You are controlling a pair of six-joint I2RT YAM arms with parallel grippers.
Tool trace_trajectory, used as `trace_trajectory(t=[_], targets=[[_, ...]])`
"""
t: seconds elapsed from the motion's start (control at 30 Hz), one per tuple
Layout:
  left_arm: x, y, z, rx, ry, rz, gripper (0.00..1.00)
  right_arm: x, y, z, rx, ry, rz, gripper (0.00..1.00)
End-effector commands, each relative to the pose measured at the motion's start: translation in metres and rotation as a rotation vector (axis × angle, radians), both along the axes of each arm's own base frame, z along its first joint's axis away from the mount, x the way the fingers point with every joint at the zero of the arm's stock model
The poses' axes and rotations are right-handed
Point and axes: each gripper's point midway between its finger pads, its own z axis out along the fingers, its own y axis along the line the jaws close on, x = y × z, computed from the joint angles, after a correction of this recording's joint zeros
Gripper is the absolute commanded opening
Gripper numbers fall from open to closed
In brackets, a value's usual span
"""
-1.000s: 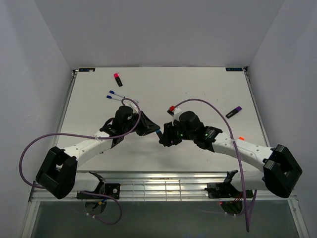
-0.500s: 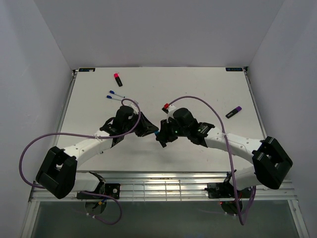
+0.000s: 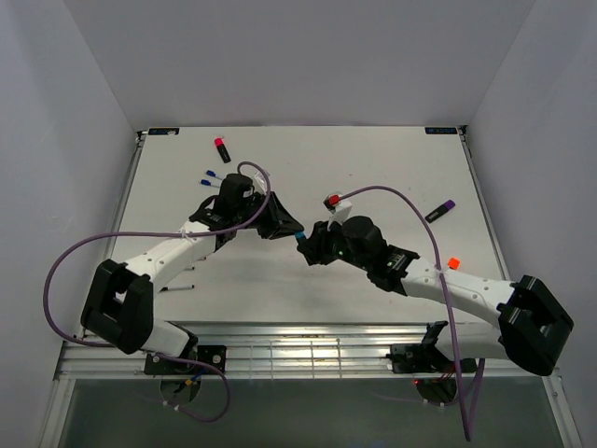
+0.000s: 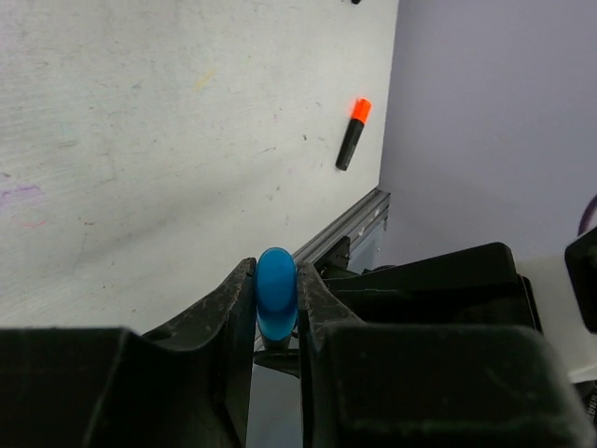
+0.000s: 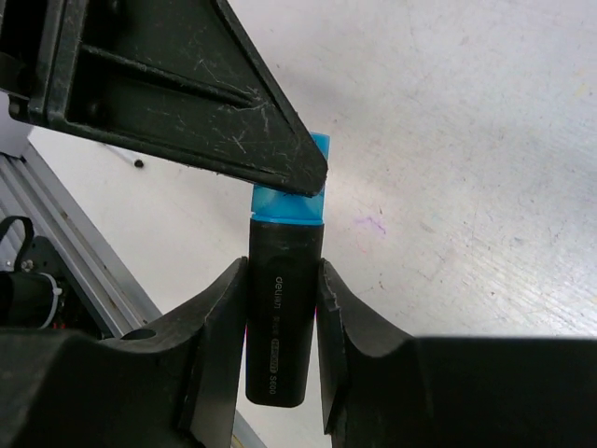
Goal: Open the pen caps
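over the middle of the white counter (image 3: 373, 168), the left fingers (image 4: 224, 313) pinch the small cyan plastic cap (image 5: 291, 199); the right fingers (image 5: 216, 327) clamp the stubby black marker body (image 5: 283, 322) it meets.

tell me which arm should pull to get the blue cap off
Left, probably: the left gripper is shut on the blue cap, seated on the marker, while the right gripper clamps the black marker body and can hold it steady.
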Motion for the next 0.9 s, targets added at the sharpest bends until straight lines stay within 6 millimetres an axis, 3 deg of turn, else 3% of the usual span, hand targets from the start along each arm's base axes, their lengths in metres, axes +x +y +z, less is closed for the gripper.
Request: trace_trajectory(t=[0.0,0.1,0.13,0.17,0.2,0.33,0.43,0.47,0.57,0.7,0.8,0.87], targets=[[0.076,0.033,0.093,-0.110,-0.416,0.204,0.00,-0.069,-0.005,-0.032,-0.047,0.180,0.226,0.08],[0.072,0.039,0.076,-0.068,-0.387,0.217,0.00,-0.036,-0.021,-0.034,-0.134,0.132,0.090,0.08],[0.076,0.047,0.070,-0.033,-0.371,0.269,0.00,-0.037,-0.038,-0.050,-0.253,0.156,0.060,0.08],[0.079,0.057,0.058,0.021,-0.325,0.329,0.00,-0.021,-0.056,-0.054,-0.375,0.127,-0.065,0.08],[0.074,0.059,0.047,0.043,-0.269,0.331,0.00,-0.010,-0.060,-0.049,-0.384,0.099,-0.126,0.08],[0.069,0.069,0.027,0.069,-0.163,0.411,0.00,-0.009,-0.060,-0.046,-0.361,0.056,-0.130,0.08],[0.066,0.065,0.026,0.030,-0.175,0.393,0.00,-0.027,-0.036,-0.039,-0.260,0.085,0.049,0.08],[0.066,0.053,0.052,-0.064,-0.269,0.329,0.00,-0.044,-0.014,-0.023,-0.134,0.097,0.183,0.08],[0.051,0.039,0.077,-0.175,-0.394,0.208,0.00,-0.064,0.001,-0.004,0.051,0.159,0.326,0.08],[0.045,0.042,0.089,-0.180,-0.481,0.188,0.00,-0.078,0.000,-0.001,0.131,0.227,0.396,0.08],[0.054,0.057,0.074,-0.105,-0.385,0.273,0.00,-0.081,-0.006,-0.010,0.127,0.266,0.379,0.08],[0.054,0.060,0.065,-0.060,-0.325,0.287,0.00,-0.065,-0.015,-0.020,0.054,0.250,0.275,0.08]])
